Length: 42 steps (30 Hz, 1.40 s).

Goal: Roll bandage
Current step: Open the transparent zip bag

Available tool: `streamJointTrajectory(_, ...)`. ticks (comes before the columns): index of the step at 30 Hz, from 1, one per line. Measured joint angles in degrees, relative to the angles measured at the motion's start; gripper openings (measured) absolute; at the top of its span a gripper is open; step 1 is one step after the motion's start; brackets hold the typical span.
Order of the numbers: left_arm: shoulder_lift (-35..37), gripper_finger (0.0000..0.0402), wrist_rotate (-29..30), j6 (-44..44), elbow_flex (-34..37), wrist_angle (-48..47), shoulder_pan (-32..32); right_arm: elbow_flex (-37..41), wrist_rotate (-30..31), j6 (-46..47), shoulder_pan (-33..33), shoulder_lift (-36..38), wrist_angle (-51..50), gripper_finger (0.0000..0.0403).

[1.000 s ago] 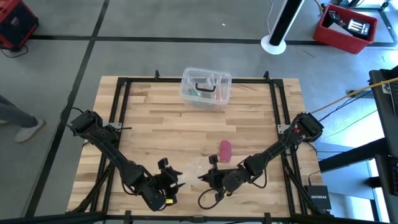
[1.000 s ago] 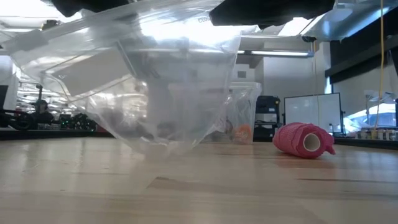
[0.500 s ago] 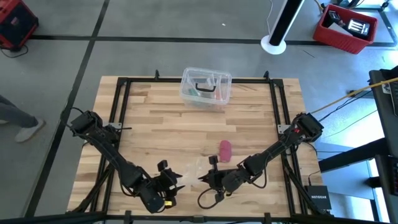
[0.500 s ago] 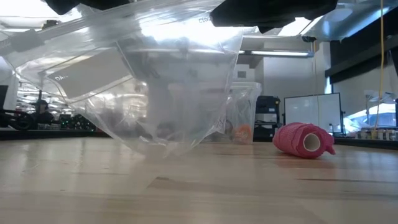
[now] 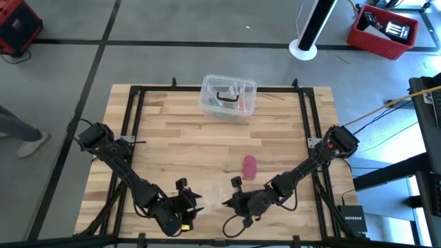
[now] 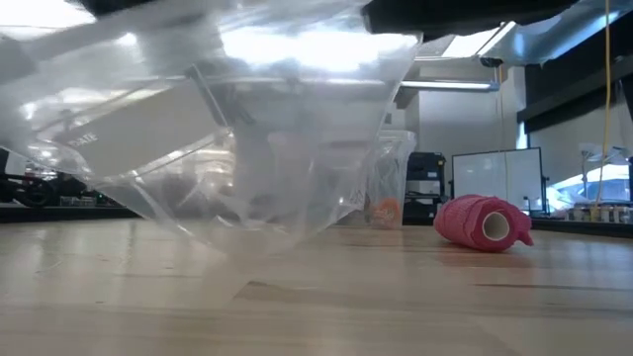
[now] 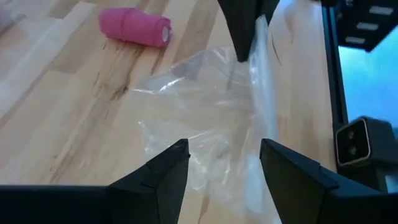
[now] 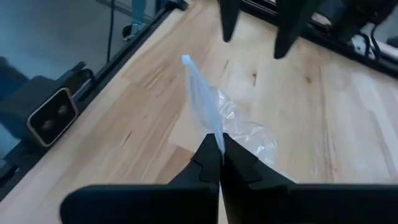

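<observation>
1. The wooden table (image 5: 172, 138) carries everything, with a dark frame along its edges.
2. The left arm (image 5: 120, 165) runs from the left edge toward the near edge; the right arm (image 5: 306, 165) runs in from the right edge the same way.
3. A clear plastic box (image 5: 228, 97) stands at the far edge, well apart from both grippers; small items show inside it, too small to tell.
4. A crumpled clear plastic wrapper (image 5: 213, 191) hangs between the two grippers near the near edge. In the low view the wrapper (image 6: 227, 148) fills much of the picture, its lowest fold just above or on the table; I cannot tell which.
5. The right gripper (image 8: 216, 144) has its fingers pressed together, clamped on the wrapper's upper edge, which stands up as a thin strip beyond the fingertips.
6. The left gripper (image 7: 224, 152) has its fingers spread apart, short of the wrapper's loose lower part, holding nothing.
7. The bandage (image 5: 249, 166) is a small stubby pink roll lying on its side on the table, near the wrapper on its far side and free of both grippers. The low view shows its hollow end.
</observation>
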<state>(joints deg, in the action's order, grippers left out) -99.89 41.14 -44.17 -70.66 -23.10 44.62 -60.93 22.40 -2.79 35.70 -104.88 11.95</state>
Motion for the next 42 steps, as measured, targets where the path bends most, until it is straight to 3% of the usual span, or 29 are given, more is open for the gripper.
streamJointTrajectory(8, -0.72, 0.0191, -1.66, 6.98, 0.01, 0.92, -0.26, -0.02, -2.46, -12.57, -0.04, -0.77, 1.23, 0.0001)
streamJointTrajectory(14, -4.93, 0.0191, -4.42, 22.07, 0.03, 7.25, -0.31, -0.02, -3.52, -24.35, -0.09, -4.08, 6.37, 0.0001)
streamJointTrajectory(23, -11.48, 0.0191, -4.79, 34.25, 0.08, 11.44, -1.6, 0.0, -5.48, -22.37, -0.04, -7.67, 8.18, 0.0001)
streamJointTrajectory(31, -17.21, 0.0188, -12.23, 38.37, 0.06, 17.37, -5.02, 0.04, -5.58, -20.9, -0.1, -8.0, 7.93, 0.0001)
streamJointTrajectory(34, -17.75, 0.0157, -13.69, 37.2, 0.06, 18.84, -5.78, 0.04, -5.57, -20.0, -0.1, -8.0, 7.77, 0.0001)
streamJointTrajectory(40, -17.76, 0.002, -13.83, 34.75, 0.06, 19.55, -6.06, 0.04, -5.58, -16.5, -0.09, -8.0, 7.56, 0.0001)
streamJointTrajectory(42, -17.76, 0.0011, -13.79, 33.75, 0.06, 19.55, -5.87, 0.04, -5.58, -15.16, -0.09, -8.0, 7.55, 0.0001)
